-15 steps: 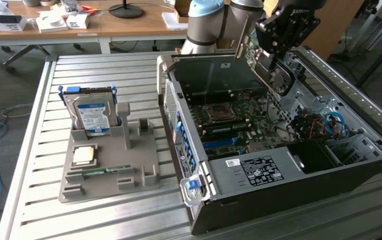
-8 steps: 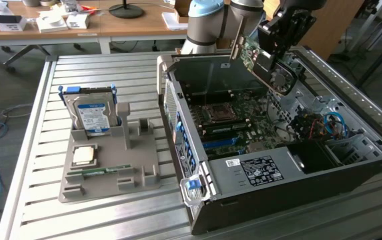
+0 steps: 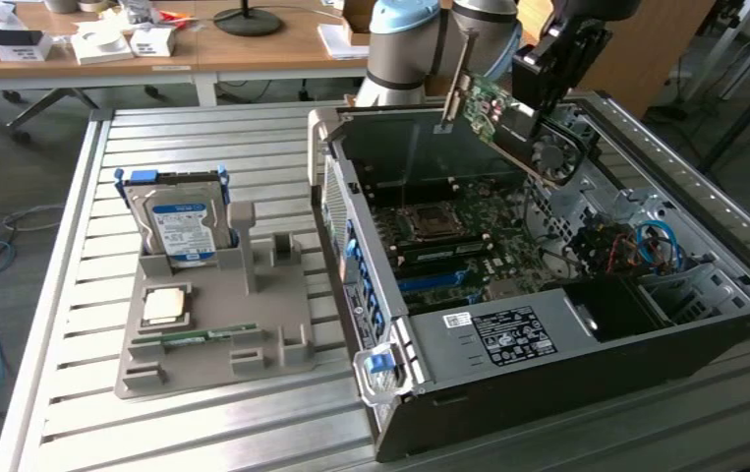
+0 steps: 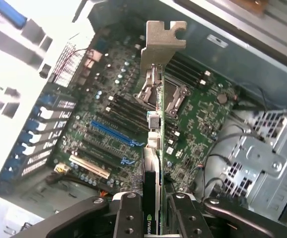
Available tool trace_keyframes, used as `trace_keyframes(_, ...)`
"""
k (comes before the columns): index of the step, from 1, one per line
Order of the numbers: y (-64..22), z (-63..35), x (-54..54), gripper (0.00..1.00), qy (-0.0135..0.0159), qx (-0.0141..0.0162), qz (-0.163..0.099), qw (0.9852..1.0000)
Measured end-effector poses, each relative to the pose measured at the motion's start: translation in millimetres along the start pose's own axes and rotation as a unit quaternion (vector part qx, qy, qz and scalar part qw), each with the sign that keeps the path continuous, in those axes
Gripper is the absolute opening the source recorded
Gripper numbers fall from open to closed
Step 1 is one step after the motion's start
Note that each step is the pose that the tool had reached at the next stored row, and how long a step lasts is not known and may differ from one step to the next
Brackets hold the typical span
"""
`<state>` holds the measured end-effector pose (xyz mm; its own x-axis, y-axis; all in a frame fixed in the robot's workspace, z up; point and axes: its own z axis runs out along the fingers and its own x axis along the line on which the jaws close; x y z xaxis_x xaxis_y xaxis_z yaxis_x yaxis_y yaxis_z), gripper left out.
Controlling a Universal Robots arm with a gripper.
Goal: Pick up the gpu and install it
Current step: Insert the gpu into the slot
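The end effector [image 3: 546, 93] is clamped on the gpu [image 3: 495, 110], its two fingers [image 4: 128, 215] pressed against the flat faces of the card near the middle of its length. The card juts out from the grip, long axis running away from the end effector to the silver bracket [image 3: 456, 77] at the far end. It hangs tilted in the air over the open computer case [image 3: 348, 197], near the case's far wall and clear of everything inside.

Looking along the card from the wrist, the motherboard [image 4: 193, 119] lies beyond it, and the blue expansion slot [image 4: 111, 134] sits on that board off to one side of the card's edge rather than in line with it, so the card is not seated yet.

The case lies on its side on a slatted metal table [image 3: 217, 423]. To the exterior view's left, a grey holder [image 3: 283, 344] carries a hard drive [image 3: 178, 221] stood upright. Wooden desks [image 3: 257, 49] stand behind.
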<state>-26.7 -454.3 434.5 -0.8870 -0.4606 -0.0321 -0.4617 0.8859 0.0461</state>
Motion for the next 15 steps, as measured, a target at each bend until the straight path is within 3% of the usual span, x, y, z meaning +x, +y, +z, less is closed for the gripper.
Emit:
trace_keyframes(4, 0.0, 0.4, 0.0, 0.26, 0.0017, -0.0011, -0.036, 0.9994)
trace_keyframes(8, 0.0, 0.8, 0.0, 0.26, 0.0033, -0.0023, -0.072, 0.9974)
trace_keyframes(11, -0.1, 1.2, 0.0, 0.26, 0.0046, -0.0032, -0.099, 0.9951)
trace_keyframes(15, -0.1, 1.7, 0.0, 0.26, 0.0063, -0.0044, -0.136, 0.9907)
